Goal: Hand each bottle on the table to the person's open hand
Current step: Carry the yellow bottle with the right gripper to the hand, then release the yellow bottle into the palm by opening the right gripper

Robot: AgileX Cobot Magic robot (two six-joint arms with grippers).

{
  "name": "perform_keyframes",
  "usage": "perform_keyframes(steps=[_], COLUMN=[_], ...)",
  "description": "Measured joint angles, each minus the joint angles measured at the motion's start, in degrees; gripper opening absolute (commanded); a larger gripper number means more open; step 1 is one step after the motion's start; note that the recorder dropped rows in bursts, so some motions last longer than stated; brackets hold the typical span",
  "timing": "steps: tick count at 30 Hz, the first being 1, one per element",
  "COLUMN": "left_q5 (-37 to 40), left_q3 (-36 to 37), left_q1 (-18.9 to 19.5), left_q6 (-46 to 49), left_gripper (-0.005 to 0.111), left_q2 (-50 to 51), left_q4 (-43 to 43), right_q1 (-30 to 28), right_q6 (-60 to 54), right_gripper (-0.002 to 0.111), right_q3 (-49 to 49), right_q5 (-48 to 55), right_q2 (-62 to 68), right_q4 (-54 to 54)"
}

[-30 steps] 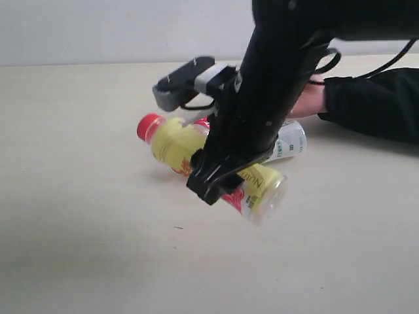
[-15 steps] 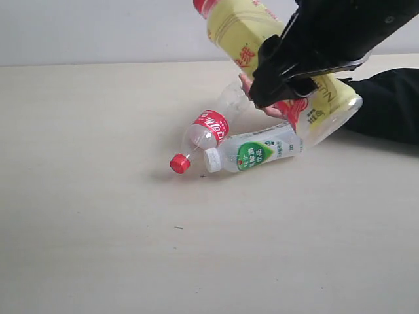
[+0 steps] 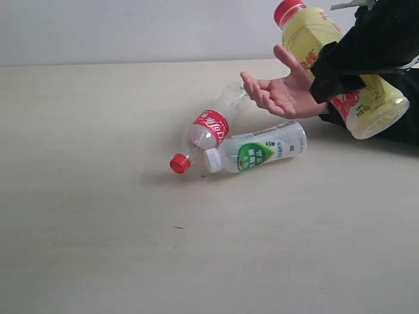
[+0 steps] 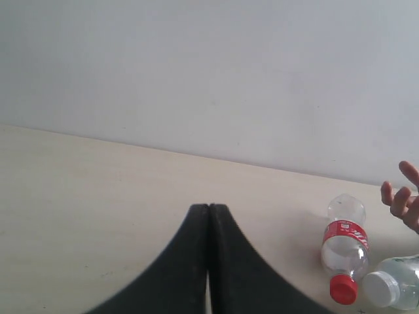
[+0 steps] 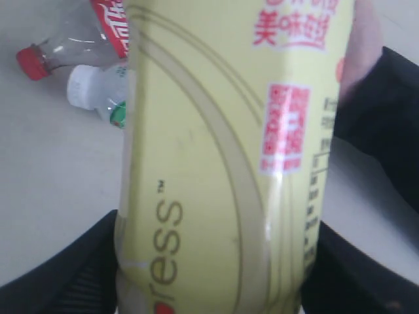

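Altogether three bottles (image 3: 258, 152): two on the table (image 3: 98, 229), yellow bottle (image 3: 308, 33) in right end effector (image 3: 334, 75); left end effector (image 4: 209, 209) closed.

My left gripper (image 4: 209, 208) is two matte black fingers (image 4: 180, 268), broad at the base and tapering to narrow tips. My right gripper (image 3: 344, 78) is the same black, its pads (image 5: 69, 281) faintly ribbed.

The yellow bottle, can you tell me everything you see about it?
The yellow bottle looks like plastic, wrapped in a yellow label with red writing and pale curved lines, and has a red cap. Its base looks paler. It is up in the air, tilted, cap highest, with the right gripper clamped around its middle. It is close by the person's open hand; I cannot tell whether they touch.
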Motion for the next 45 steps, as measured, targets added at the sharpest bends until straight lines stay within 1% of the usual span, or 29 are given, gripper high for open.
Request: perform_keyframes(steps=[4,9,13,18,24,34,41,43,45], left_q5=[0.00,0.00,0.00,0.00,0.00,0.00,0.00,0.00,0.00], left_q3=[0.00,0.00,0.00,0.00,0.00,0.00,0.00,0.00,0.00], left_q1=[0.00,0.00,0.00,0.00,0.00,0.00,0.00,0.00,0.00], left_q6=[0.00,0.00,0.00,0.00,0.00,0.00,0.00,0.00,0.00], left_gripper=[0.000,0.000,0.000,0.000,0.000,0.000,0.000,0.000,0.000], left_q2=[0.00,0.00,0.00,0.00,0.00,0.00,0.00,0.00,0.00], left_q4=[0.00,0.00,0.00,0.00,0.00,0.00,0.00,0.00,0.00], right_q1=[-2.10,-2.36,-2.36,-2.36,-2.36,-2.36,-2.36,-2.36,-2.36], right_q6=[-0.11,-0.11,-0.11,0.33,4.04,4.88,4.88,4.88,5.11], right_gripper=[0.000,0.000,0.000,0.000,0.000,0.000,0.000,0.005,0.014], right_q3=[-2.13,-5.79,-10.94,-19.92,-27.31,-28.64,-28.85,-28.89,-28.89], right_q5=[0.11,0.11,0.21,1.95,3.39,3.58,3.24,2.88,2.52], right_q2=[4.86,11.01,16.73,23.73,30.21,34.75,34.98,34.98,34.98], right_q4=[-0.43,-0.56,-0.56,-0.56,-2.40,-2.52,-2.52,-2.52,-2.52])
